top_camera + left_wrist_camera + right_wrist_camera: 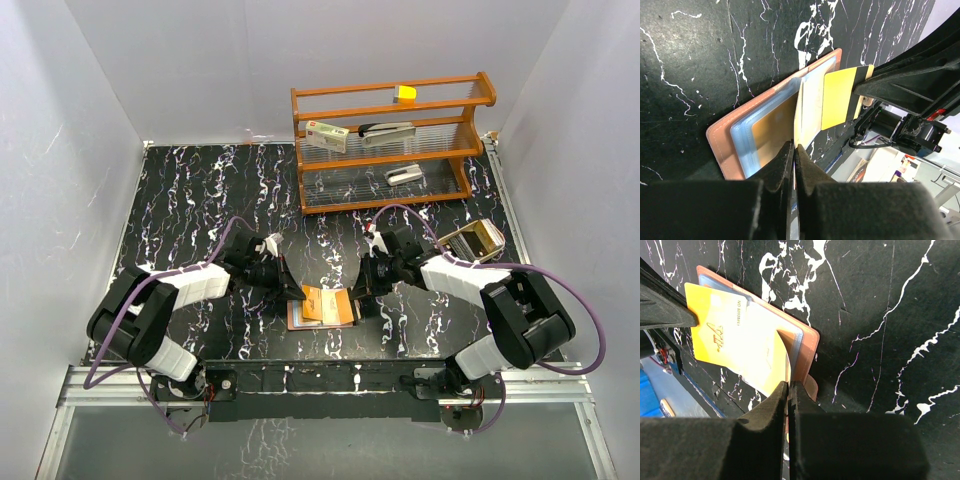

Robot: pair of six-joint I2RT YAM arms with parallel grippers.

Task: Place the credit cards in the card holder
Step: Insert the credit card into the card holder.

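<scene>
The reddish-brown card holder (pixel 298 318) lies open and flat between the arms, and also shows in the left wrist view (pixel 722 150) and the right wrist view (pixel 807 347). A light blue card (pixel 742 142) and a tan card (pixel 772 127) sit in its panel. A yellow-orange credit card (pixel 325 304) stands on edge, slightly bent, over the holder. My left gripper (pixel 795 150) is shut on one end of it (pixel 837 100). My right gripper (pixel 789 386) is shut on a second yellow-orange card. In the top view the left gripper (pixel 297 292) and right gripper (pixel 360 297) flank the holder.
A wooden rack (pixel 390 150) stands at the back right with a white printed packet (pixel 327 135), a yellow block (pixel 405 94) and staplers on it. A tan tray (pixel 472 240) sits by the right arm. White walls enclose the black marbled table (pixel 200 200).
</scene>
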